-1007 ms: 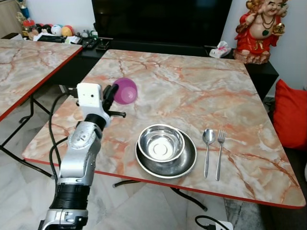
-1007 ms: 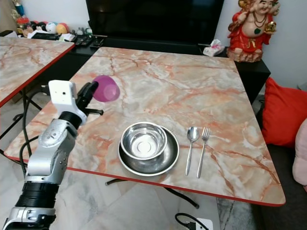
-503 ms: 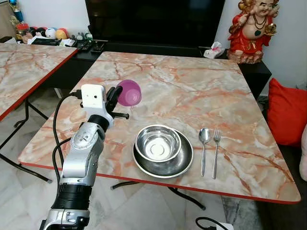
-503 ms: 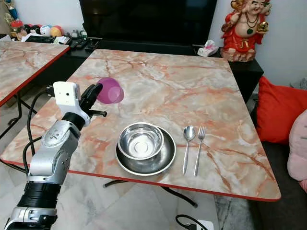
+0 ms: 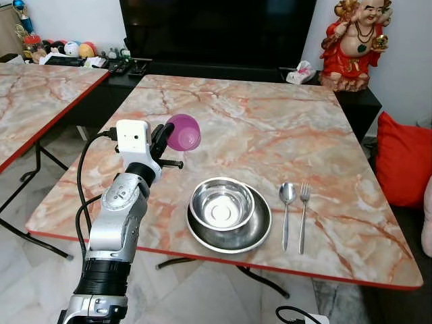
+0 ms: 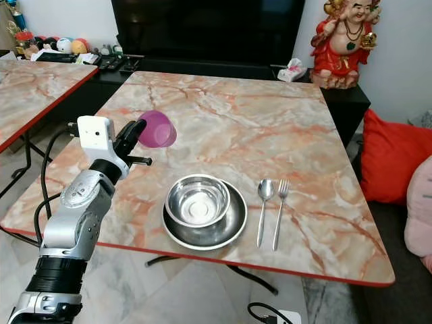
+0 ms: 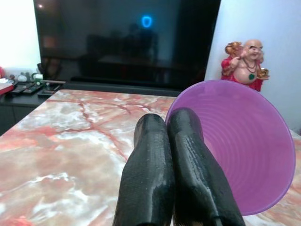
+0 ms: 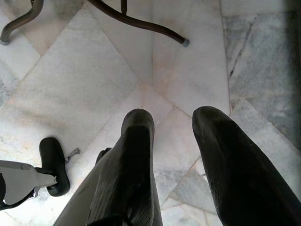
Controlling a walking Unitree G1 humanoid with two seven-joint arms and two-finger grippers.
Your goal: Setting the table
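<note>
My left gripper (image 5: pixel 164 133) is shut on the rim of a purple plastic cup (image 5: pixel 183 131), held tilted above the left part of the marble table (image 5: pixel 270 128). In the left wrist view the two black fingers (image 7: pixel 162 179) pinch the cup (image 7: pixel 244 146) at its edge. A steel bowl (image 5: pixel 222 203) sits in a steel plate (image 5: pixel 260 229) near the table's front edge. A spoon (image 5: pixel 287 212) and a fork (image 5: pixel 302 216) lie side by side to the right of the plate. My right gripper (image 8: pixel 174 141) hangs open over the floor.
A second marble table (image 5: pixel 34 94) stands to the left, with a gap between. A black TV cabinet (image 5: pixel 216 67) and a red figurine (image 5: pixel 356 44) are behind the table. A red cushion (image 5: pixel 403 158) lies at the right. Marble tiles (image 8: pixel 94 75) cover the floor.
The view has shifted slightly as the camera moved. The left gripper with the purple cup has edged a little across, level over the table.
</note>
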